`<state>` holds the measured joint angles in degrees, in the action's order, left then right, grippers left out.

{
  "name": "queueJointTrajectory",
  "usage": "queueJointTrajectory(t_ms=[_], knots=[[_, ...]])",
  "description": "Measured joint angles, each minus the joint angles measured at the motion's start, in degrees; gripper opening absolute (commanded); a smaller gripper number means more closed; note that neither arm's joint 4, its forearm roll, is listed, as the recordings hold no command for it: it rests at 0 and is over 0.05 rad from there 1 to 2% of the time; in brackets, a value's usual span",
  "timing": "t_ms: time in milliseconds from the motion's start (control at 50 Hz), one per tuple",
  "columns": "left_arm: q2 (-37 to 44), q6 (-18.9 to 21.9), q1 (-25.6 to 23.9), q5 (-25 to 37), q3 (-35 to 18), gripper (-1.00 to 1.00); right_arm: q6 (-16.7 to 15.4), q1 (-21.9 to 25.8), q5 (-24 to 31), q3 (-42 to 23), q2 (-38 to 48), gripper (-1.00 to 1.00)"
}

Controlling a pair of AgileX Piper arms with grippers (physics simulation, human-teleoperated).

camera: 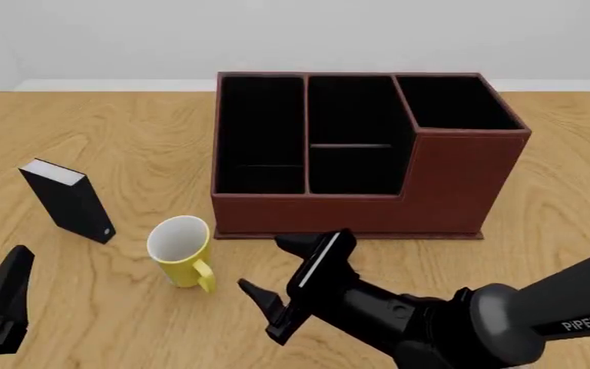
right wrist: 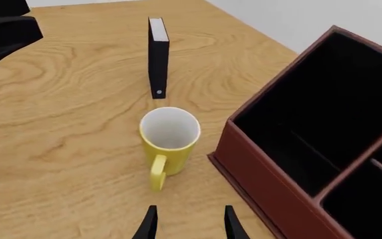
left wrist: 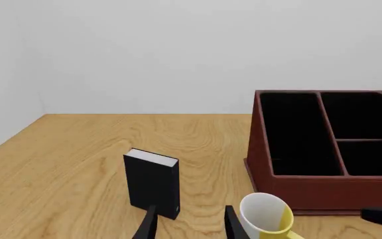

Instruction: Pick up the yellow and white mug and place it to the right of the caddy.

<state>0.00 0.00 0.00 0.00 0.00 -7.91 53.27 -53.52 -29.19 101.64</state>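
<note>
The yellow and white mug (camera: 180, 247) stands upright on the table just in front of the caddy's left front corner, with its handle toward me. The reddish-brown caddy (camera: 449, 181) sits at mid-table. My right gripper (camera: 261, 264) is open and empty. It hovers just right of the mug and points at it. In the right wrist view the mug (right wrist: 169, 137) lies ahead of the open right gripper (right wrist: 188, 221), beside the caddy (right wrist: 270, 174). My left gripper (camera: 3, 292) is open and empty at the near left. Its wrist view shows the left gripper (left wrist: 189, 224), the mug (left wrist: 265, 214) and the caddy (left wrist: 310, 191).
A small black box with a white top (camera: 67, 200) stands upright left of the mug. It also shows in the left wrist view (left wrist: 152, 181) and the right wrist view (right wrist: 157, 64). The wooden table (camera: 541, 223) has bare surface right of the caddy.
</note>
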Motion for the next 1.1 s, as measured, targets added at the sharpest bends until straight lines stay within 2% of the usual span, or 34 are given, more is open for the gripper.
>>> queueJointTrajectory(t_ms=[1100], knots=[[0.0, 0.0, 0.0, 0.0, 0.0, 1.0, -0.09, 4.35, 3.56, -9.98, 7.72, 1.0]])
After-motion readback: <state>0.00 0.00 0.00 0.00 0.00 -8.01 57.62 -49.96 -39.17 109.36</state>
